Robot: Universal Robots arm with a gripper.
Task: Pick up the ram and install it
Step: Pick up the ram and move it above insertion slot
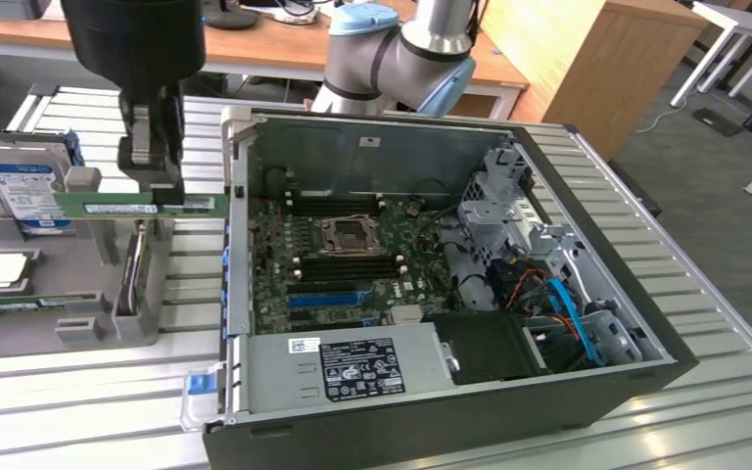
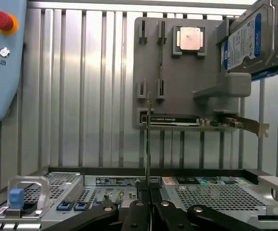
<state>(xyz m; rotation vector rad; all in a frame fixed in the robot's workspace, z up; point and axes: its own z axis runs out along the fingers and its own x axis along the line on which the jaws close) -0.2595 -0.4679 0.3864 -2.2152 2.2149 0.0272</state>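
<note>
Pinching the slim green circuit-board ram strip [image 1: 141, 204] by its upper long edge: black two-finger gripper [image 1: 157, 188], jaws pressed tight on the board. Held level over the grey plastic parts holder [image 1: 82, 284], to the exterior view's left of the open black computer case [image 1: 586, 392] and its green motherboard [image 1: 350, 245]. Near it on the holder: silver hard drive with blue label [image 1: 21, 191]. In the wrist view, seen edge-on as a thin line between the fingers [image 2: 138, 214].
</note>
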